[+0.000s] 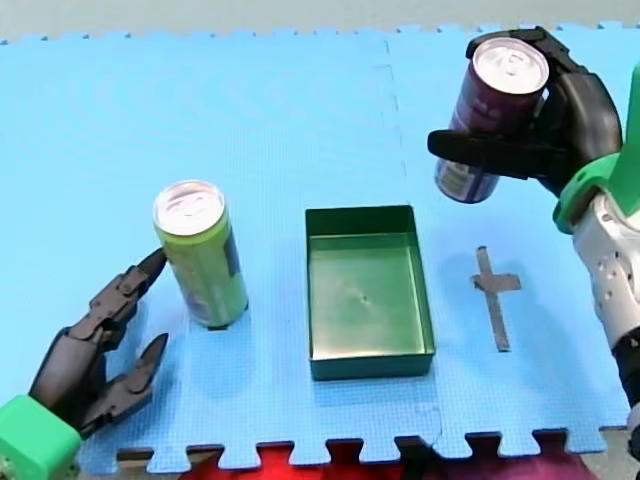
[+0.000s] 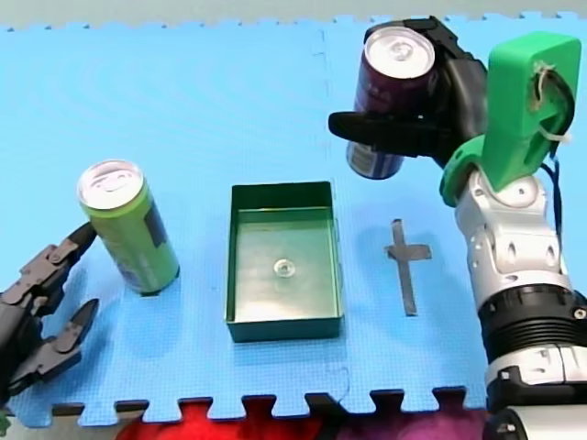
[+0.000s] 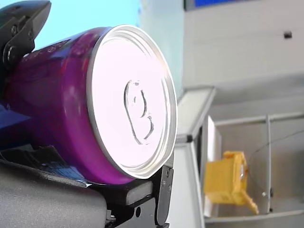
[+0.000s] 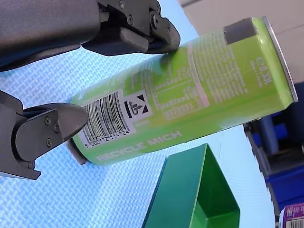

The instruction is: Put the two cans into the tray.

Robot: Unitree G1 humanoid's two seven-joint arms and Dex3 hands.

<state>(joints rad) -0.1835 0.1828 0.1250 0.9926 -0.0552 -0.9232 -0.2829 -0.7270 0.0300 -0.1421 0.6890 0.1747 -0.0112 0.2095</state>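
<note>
A purple can (image 1: 495,110) hangs tilted in the air above the back right of the mat, with my right hand (image 1: 490,150) shut on it; the first wrist view shows its silver top (image 3: 133,104) close up. The green can (image 1: 200,255) stands upright on the mat, left of the green tray (image 1: 360,215), which has nothing in it. My left hand (image 1: 150,305) sits just left of the green can, one fingertip (image 1: 157,262) touching its side. In the second wrist view the fingers (image 4: 137,28) are both on one side of the green can (image 4: 190,95) without closing on it.
A grey tape cross (image 1: 495,290) is stuck to the blue foam mat (image 1: 250,120) right of the tray, below the raised can. The mat's jagged front edge (image 1: 300,450) runs close to me, with a red surface (image 1: 330,468) beyond it.
</note>
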